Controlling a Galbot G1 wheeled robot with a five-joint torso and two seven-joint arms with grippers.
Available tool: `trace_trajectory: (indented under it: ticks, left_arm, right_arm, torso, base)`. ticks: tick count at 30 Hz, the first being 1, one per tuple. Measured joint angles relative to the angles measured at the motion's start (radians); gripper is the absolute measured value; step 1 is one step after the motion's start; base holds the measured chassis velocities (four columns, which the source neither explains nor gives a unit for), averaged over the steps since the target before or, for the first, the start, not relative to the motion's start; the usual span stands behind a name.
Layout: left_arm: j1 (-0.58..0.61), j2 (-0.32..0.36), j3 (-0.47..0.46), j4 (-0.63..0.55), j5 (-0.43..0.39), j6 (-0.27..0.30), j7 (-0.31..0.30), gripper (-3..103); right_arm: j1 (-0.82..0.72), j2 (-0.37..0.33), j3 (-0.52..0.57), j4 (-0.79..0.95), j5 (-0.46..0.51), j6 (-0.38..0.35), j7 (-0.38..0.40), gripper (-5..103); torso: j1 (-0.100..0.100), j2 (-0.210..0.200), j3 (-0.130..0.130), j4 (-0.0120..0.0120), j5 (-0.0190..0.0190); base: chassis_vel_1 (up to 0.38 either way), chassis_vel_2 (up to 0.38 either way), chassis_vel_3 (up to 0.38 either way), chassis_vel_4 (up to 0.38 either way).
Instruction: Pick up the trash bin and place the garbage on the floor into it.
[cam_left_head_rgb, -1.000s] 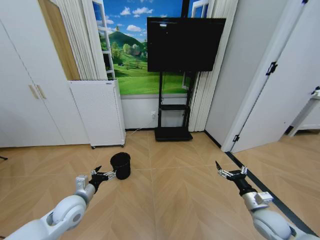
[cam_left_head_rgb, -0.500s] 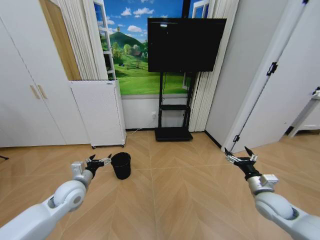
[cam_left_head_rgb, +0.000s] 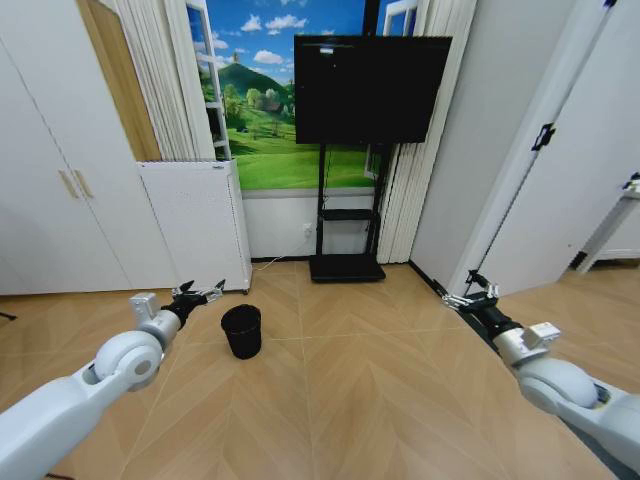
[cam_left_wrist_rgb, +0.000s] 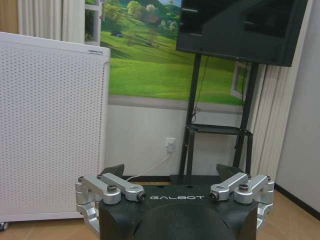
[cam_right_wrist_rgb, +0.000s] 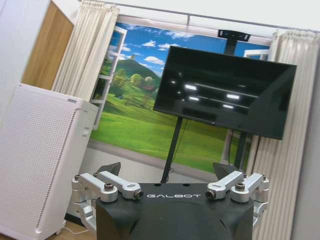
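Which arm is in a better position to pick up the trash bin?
Probably the left. The left gripper is open beside the trash bin, just up-left of it. The right gripper, also open, is far across the floor.

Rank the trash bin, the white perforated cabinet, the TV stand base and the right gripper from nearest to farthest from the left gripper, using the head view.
From the left gripper:
1. Trash bin, just right and below.
2. White perforated cabinet, behind it.
3. TV stand base, farther right, by the wall.
4. Right gripper, far right.
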Motion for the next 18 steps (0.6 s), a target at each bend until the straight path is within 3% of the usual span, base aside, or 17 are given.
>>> trace_trajectory:
  ticks: [5,14,18]
  left_arm:
    - [0.013,-0.006,0.002,-0.003,0.015,-0.004,0.014,100]
    - [0.047,-0.020,-0.015,-0.003,0.038,-0.005,-0.011,100]
    - [0.047,-0.016,-0.020,0.001,0.031,-0.003,0.006,100]
  right_arm:
    - [-0.017,-0.030,-0.009,-0.021,-0.017,0.012,-0.016,100]
    - [-0.018,0.020,-0.016,-0.026,-0.042,-0.020,0.039,100]
    - [-0.018,0.026,-0.016,-0.026,-0.038,-0.022,0.046,100]
  torso:
    - [0.000,0.000,0.000,-0.0005,0.0007]
    - [0.000,0.000,0.000,-0.0003,0.0007]
    - [0.000,0.000,0.000,-0.0004,0.0005]
  base:
    - [0.000,0.000,0.000,0.000]
    - [0.000,0.000,0.000,0.000]
    - [0.000,0.000,0.000,0.000]
